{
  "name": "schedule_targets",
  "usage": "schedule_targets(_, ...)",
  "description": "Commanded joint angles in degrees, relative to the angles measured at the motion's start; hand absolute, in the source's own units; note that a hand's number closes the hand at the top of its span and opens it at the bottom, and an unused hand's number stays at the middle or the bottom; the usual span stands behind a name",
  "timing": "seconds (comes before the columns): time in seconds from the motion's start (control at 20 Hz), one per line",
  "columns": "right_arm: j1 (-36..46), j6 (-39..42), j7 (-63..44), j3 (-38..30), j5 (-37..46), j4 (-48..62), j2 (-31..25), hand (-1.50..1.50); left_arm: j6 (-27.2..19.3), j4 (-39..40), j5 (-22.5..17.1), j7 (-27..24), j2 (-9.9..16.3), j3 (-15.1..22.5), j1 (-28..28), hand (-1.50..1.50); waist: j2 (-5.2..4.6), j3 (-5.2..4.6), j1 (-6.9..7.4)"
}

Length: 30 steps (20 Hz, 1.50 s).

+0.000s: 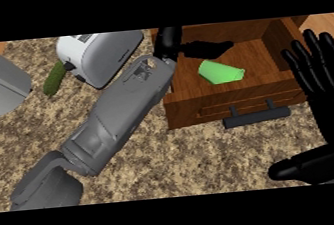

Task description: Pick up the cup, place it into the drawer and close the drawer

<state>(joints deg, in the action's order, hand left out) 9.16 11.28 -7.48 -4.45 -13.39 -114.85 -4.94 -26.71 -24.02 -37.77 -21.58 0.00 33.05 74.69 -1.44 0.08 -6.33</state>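
Status: the cup (pixel 220 71) lies on its side inside the open drawer (pixel 198 99), just below and to the right of the left hand (pixel 194 47), apart from its fingers. Placement appears done; closing the drawer is left.

Left hand: over the drawer's back part, fingers extended, grasping nothing. Right hand (pixel 322 76): at the view's right edge, fingers straight and up, resting, beside the drawer's right wall.

Materials: the cup is bright green, smooth, tapered. The drawer is brown wood grain with a dark bar handle (pixel 257 116) on its front. The counter (pixel 196 157) is speckled stone. Behind the left forearm stand a glossy white toaster (pixel 98 53) and a green cucumber (pixel 53 79).
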Motion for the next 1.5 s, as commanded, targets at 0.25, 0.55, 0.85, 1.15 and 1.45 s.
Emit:
schedule_targets(0.25, -3.5, 2.3, -0.1, -2.2, -4.2, -0.7, -1.0, -1.50, 5.4, -4.3, -6.3, -6.4, 0.0, -6.3, 1.0, -1.50, 1.05, -0.06, 4.39)
schedule_targets(0.55, -4.4, 5.7, -4.7, -4.3, -7.9, -7.1, -6.3, 1.50, 4.4, -13.6, -6.9, -1.8, 3.7, -6.9, -5.8, -1.50, 2.05, -0.10, 6.81)
schedule_targets(0.85, -6.4, 10.6, -1.6, -2.6, 0.8, -6.2, -10.6, 1.50, 3.7, -24.0, -8.4, -0.9, 10.1, -9.6, -14.1, -1.50, 2.17, -0.11, 8.08)
schedule_targets(1.15, -10.9, 14.0, 1.5, 0.5, 7.8, -6.3, -11.6, 1.50, 2.9, -37.4, -8.5, 2.0, 16.7, -10.0, -27.2, -1.50, 1.98, -0.08, 7.81)
schedule_targets(1.45, -9.2, 12.6, 2.5, 0.2, 12.7, 0.2, -11.5, 1.50, 3.0, -53.2, -8.5, 5.1, 23.8, -11.2, -41.4, -1.50, 1.75, -0.06, 7.70)
